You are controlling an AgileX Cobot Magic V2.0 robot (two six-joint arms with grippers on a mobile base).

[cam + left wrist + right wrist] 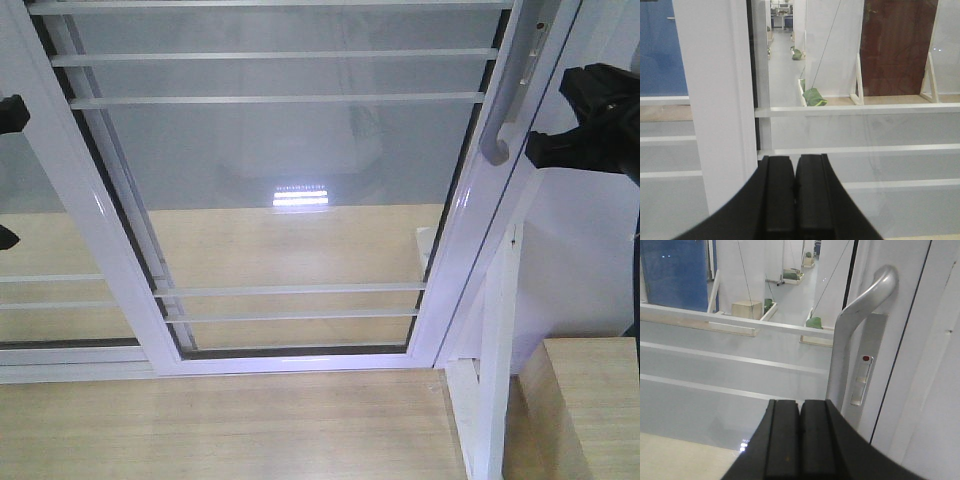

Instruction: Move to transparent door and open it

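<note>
**Handle [852, 340] just ahead and right of closed right gripper [800, 406]; nothing held**

Door [290, 170] filled the centre of the front view, its glass crossed by thin white bars. The handle ran along the door's right edge, long axis following that edge, its curved end bending back into the frame. In the right wrist view it stood just beyond the fingertips and slightly to their right. It was near and apparently apart, but contact could not be confirmed. Right gripper fingers were pressed together with no gap, pinching nothing. Left gripper [794, 161] was likewise pressed together and empty, facing the white frame at the door's left edge, well apart from the handle. Judgement: right arm was the nearer. Its fingers would need to spread, or hook behind the handle, before any sliding pull.
</note>
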